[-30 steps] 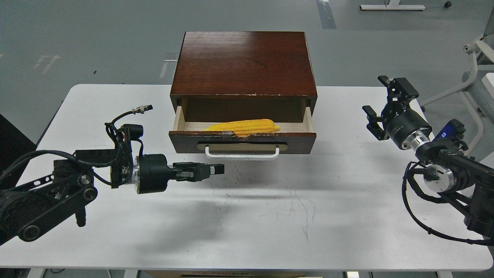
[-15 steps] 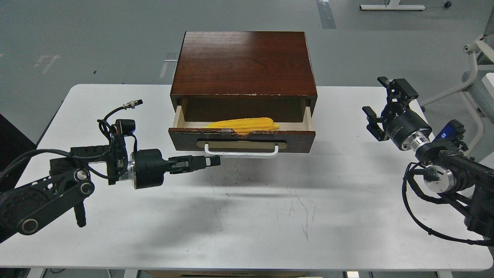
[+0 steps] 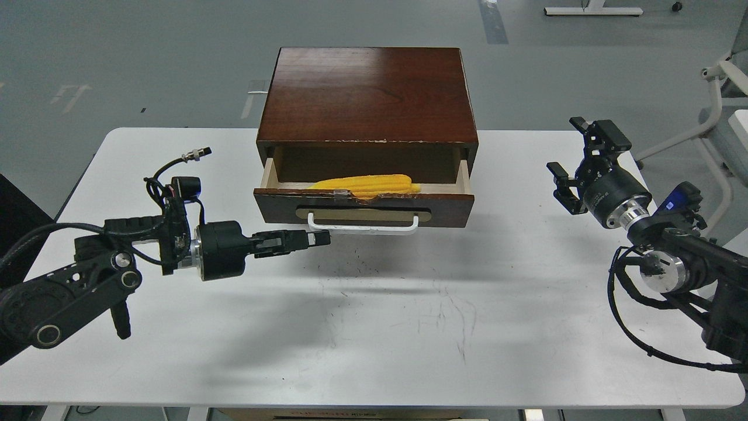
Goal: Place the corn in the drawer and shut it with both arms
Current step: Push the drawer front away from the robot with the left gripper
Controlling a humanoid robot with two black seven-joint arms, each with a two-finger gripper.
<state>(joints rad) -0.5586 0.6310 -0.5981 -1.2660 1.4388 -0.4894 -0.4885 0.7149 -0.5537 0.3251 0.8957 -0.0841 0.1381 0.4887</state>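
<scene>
Pressed together, the fingers of the left gripper (image 3: 318, 238) are held level just in front of the drawer (image 3: 363, 206), beside the left end of its white bar handle (image 3: 362, 225); whether the tips touch the handle cannot be told. Spread apart, the fingers of the right gripper (image 3: 578, 158) are raised above the right side of the white table (image 3: 374, 327), well apart from the drawer and holding nothing.

A dark reddish-brown wooden cabinet (image 3: 368, 96) is set at the far middle of the table, with grey floor seen beyond it. A white frame of some furniture (image 3: 721, 99) is seen at the far right edge. The near half of the table is marked by faint scuffs, and nothing is placed between either gripper and the drawer front. A loose cable with a metal plug (image 3: 196, 155) is looped up from the left wrist.

The drawer is seen pulled partly out, its pale wood inside exposed and its chipped top edge showing light patches. The corn (image 3: 367, 183) is laid lengthwise inside it, close behind the front board, bright yellow with ridged rows, its tapered end turned to the left. Its lower part is hidden by the drawer front.
</scene>
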